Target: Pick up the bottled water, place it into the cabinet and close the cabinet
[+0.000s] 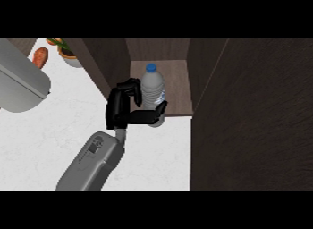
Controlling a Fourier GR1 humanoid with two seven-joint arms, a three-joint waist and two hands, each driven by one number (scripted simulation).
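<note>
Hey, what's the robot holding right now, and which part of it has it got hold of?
One hand holds the bottled water upright, curled round its lower body, at the cabinet's open front. Which hand it is cannot be told.

Grey, rounded forearm (92, 163) with a small dark marking on its upper face; narrow grey wrist; black hand (127, 107), matte.

The bottled water (153, 91) is held upright at the cabinet (179, 96) shelf's front edge, above the white counter (47, 134).
</note>
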